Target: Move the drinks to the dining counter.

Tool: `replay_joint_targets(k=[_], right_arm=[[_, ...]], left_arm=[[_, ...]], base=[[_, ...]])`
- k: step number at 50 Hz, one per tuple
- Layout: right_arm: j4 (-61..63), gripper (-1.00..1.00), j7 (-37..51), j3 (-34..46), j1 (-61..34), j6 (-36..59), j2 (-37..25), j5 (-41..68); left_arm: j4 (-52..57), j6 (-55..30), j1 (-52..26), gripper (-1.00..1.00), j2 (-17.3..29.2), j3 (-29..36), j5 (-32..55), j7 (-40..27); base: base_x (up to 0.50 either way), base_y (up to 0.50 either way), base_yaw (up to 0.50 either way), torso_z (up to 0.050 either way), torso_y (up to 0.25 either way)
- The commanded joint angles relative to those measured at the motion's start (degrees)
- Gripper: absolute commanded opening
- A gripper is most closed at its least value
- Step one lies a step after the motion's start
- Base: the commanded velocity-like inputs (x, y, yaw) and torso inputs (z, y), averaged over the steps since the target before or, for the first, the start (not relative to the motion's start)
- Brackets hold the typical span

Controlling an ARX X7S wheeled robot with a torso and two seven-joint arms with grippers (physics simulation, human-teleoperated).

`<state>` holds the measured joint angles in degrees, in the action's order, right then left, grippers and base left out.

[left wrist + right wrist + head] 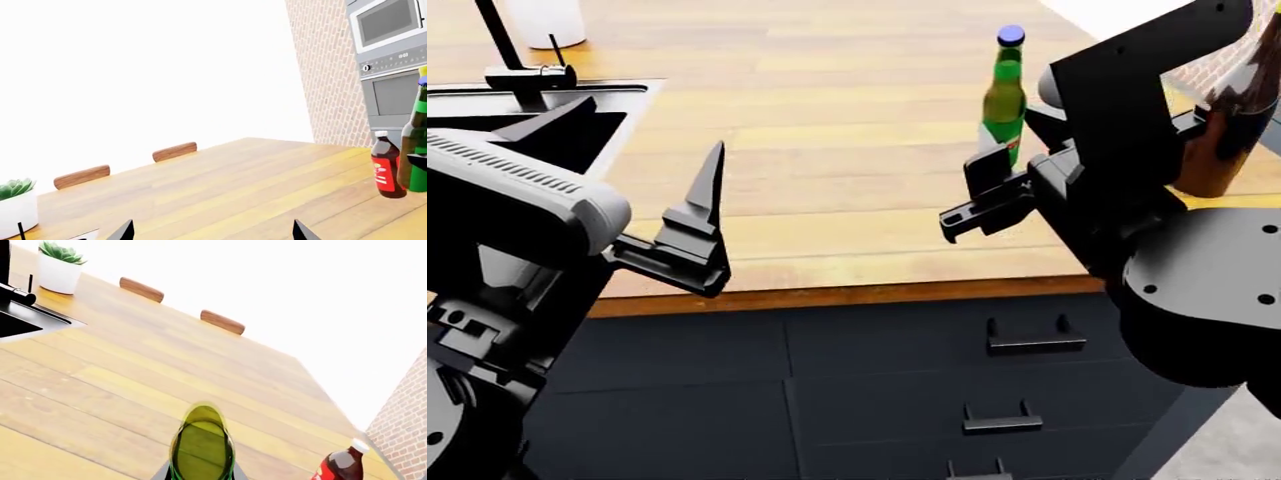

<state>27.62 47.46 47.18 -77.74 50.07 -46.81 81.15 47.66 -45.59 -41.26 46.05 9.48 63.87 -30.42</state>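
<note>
Left wrist view: the dining counter [220,190] spreads out in warm wooden planks, and the two dark fingertips of the left gripper [212,231] stand wide apart over it with nothing between them. At the far side the cola bottle [387,167] stands upright on the wood, just beside the green bottle [417,145], which is cut by the frame edge. A white potted plant [17,207] sits at the opposite end, two chair backs [127,163] show beyond the counter's edge, and an oven [393,60] is set in the brick wall.

Head view: the left gripper [694,235] hangs spread and empty above the counter's front edge, near the sink [527,125]. The right gripper [1001,185] sits against the lower body of the green bottle [1005,100], which is held up in the air above the planks. Behind the right arm a brown bottle [1228,120] shows partly; I cannot tell which one.

Right wrist view: the green bottle [201,447] fills the space between the gripper's fingers, seen close — the grip itself is not clear. The cola bottle [343,465] stands near it.
</note>
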Motion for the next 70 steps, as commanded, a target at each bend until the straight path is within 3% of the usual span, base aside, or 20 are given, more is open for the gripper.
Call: replay_joint_targets(k=[1, 37, 70], right_arm=[[0.0, -1.00, -1.4, -0.5, 0.7, -1.1, 0.6, -2.6], [-25.3, -1.00, -13.4, 1.7, 2.4, -9.6, 8.5, -14.9], [-30.1, -1.00, -15.3, 2.4, 7.5, -14.5, 10.2, -17.5]], left_arm=[[0.0, 0.6, 0.5, 1.00, 0.0, 0.1, -0.3, 0.2], [-1.1, 2.2, 2.2, 1.00, 0.0, 0.5, -2.0, 1.3], [-1.2, 2.0, 1.9, 1.00, 0.0, 1.5, -2.4, 0.9]], base=[[0.00, 0.00, 0.00, 0.000, 0.000], [0.00, 0.00, 0.00, 0.000, 0.001], [0.00, 0.00, 0.00, 0.000, 0.001]])
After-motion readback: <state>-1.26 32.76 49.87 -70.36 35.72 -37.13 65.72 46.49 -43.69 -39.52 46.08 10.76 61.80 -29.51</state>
